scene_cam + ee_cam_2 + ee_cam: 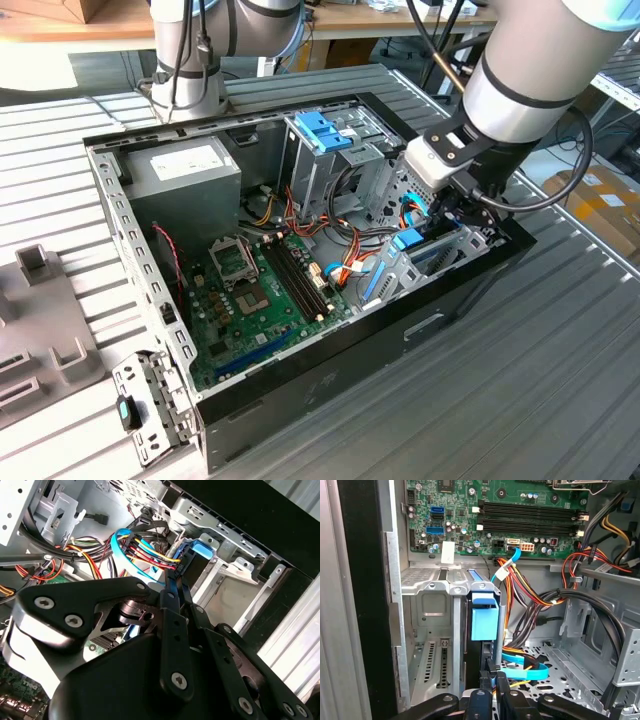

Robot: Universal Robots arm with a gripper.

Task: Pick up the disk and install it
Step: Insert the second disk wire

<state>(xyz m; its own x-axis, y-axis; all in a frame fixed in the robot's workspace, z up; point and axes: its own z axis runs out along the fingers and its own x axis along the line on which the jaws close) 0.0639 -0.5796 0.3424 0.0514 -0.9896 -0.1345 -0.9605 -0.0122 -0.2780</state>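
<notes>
An open computer case (150, 270) lies on its side on a slatted metal table (520, 370), its green motherboard (250, 290) exposed and a grey power supply (185, 175) in the corner nearest the arm's base. A metal drive cage topped by a blue handle (322, 130) stands mid-case. The arm (530, 80) reaches down into the case's end at the exterior view's right. There the disk (484, 617), standing on edge with its blue rail showing, sits in a slot of the drive bay (432, 630), beside a tangle of coloured cables (530, 595). The gripper (492, 672) has its fingertips nearly together just behind the disk, clamped on something thin.
</notes>
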